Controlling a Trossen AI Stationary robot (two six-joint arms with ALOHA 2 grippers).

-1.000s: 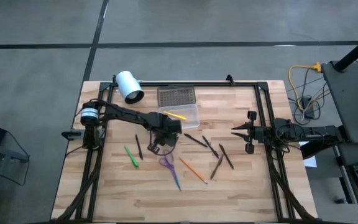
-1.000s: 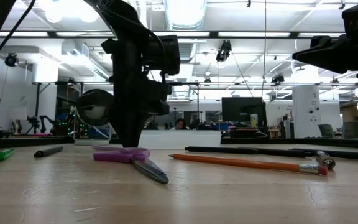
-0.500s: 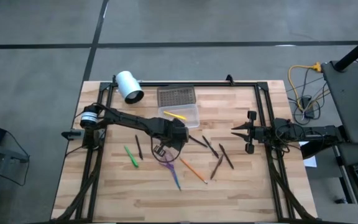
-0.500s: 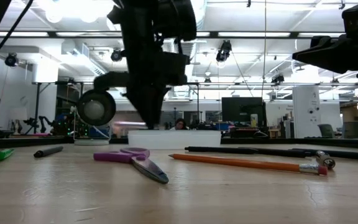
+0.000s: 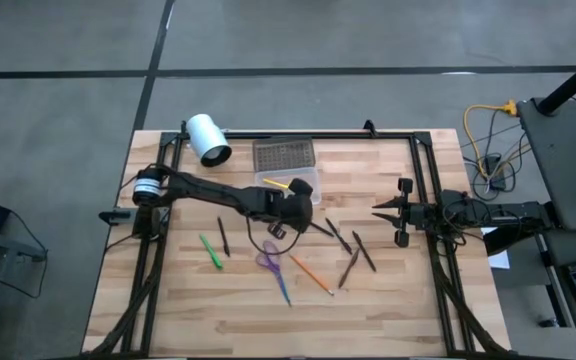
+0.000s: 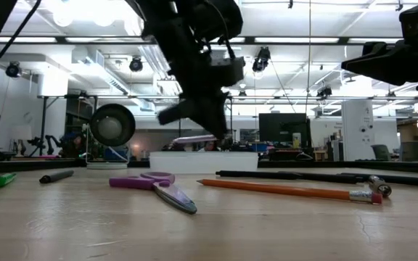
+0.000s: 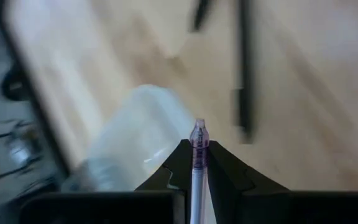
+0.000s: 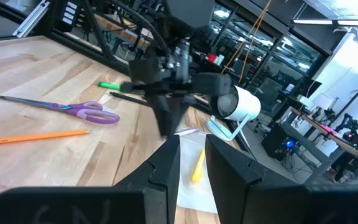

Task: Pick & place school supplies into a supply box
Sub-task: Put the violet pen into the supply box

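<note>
My left gripper hangs above the near edge of the clear supply box, shut on a purple pen. A yellow pen lies in the box, and the grey dotted lid lies flat on the table beyond it. Purple-handled scissors, a green pen, an orange pencil and several dark pens lie flat on the wood. My right gripper waits at the table's right side, open by a narrow gap. My left gripper pinches the purple pen between its two fingers, with the fingers along the pen. The pen's tip end sticks out past the fingertips. The pen is lifted clear and lies about level over the box; the fingers slant down from the table's left.
A white cylinder lies at the far left corner. A black frame runs along the table's far and side edges. Bare wood stretches along the near edge, below the scattered pens.
My left gripper has risen from the table beside the scissors, carrying the purple pen. It has moved toward the far right, to the box, and tipped so that the pen lies about level. The scissors have stayed where they were.
</note>
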